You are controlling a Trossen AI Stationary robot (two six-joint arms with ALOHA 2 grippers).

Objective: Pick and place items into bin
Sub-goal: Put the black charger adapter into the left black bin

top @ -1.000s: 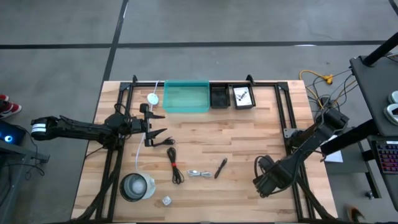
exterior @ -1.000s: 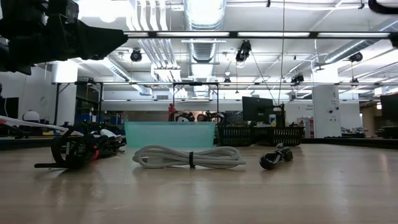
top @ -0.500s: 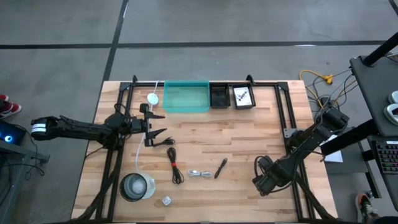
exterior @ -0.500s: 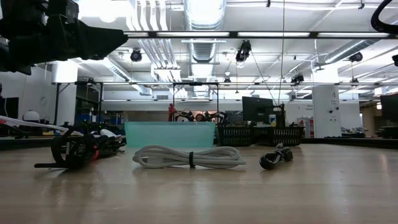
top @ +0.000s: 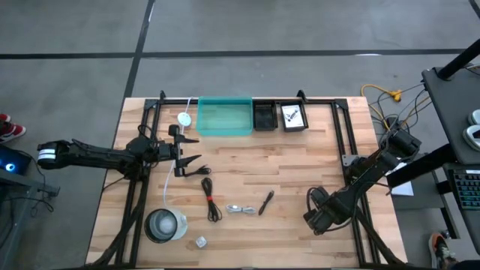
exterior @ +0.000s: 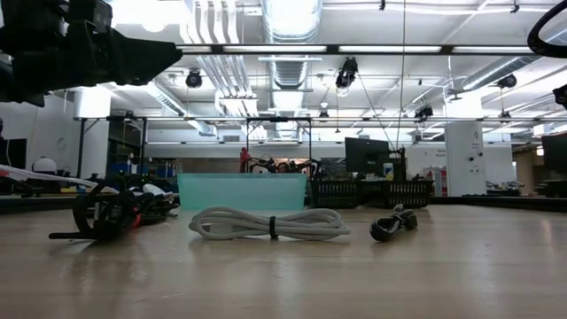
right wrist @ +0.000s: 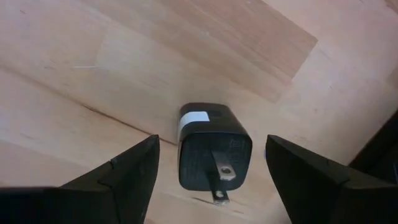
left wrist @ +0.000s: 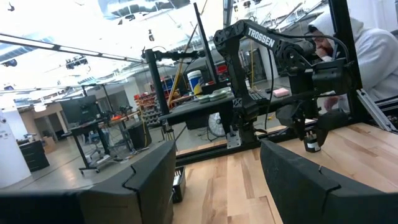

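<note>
From above, the left gripper [top: 187, 150] hung open over the tabletop [top: 300, 172] near its left side, below a teal bin [top: 224, 117] at the far edge. The right gripper [top: 315, 214] sat low at the tabletop's right front. Black cables [top: 210, 199], a silvery cable [top: 240, 209] and a short black cable lay in a row in the middle front, well apart from the bin; a cube [top: 201, 241] lay beside a round container [top: 165, 224]. At table height, the silvery cable [exterior: 270, 223] lay in front of the bin [exterior: 241, 190], black cables [exterior: 106, 215] to its left. The left wrist view showed that gripper's fingers [left wrist: 143, 186] spread wide, with the right arm [left wrist: 292, 68] and a person [left wrist: 367, 43] beyond. The right wrist view showed its fingers [right wrist: 118, 174] wide apart around a black plug [right wrist: 213, 152] lying on the wood, not touching it.
</note>
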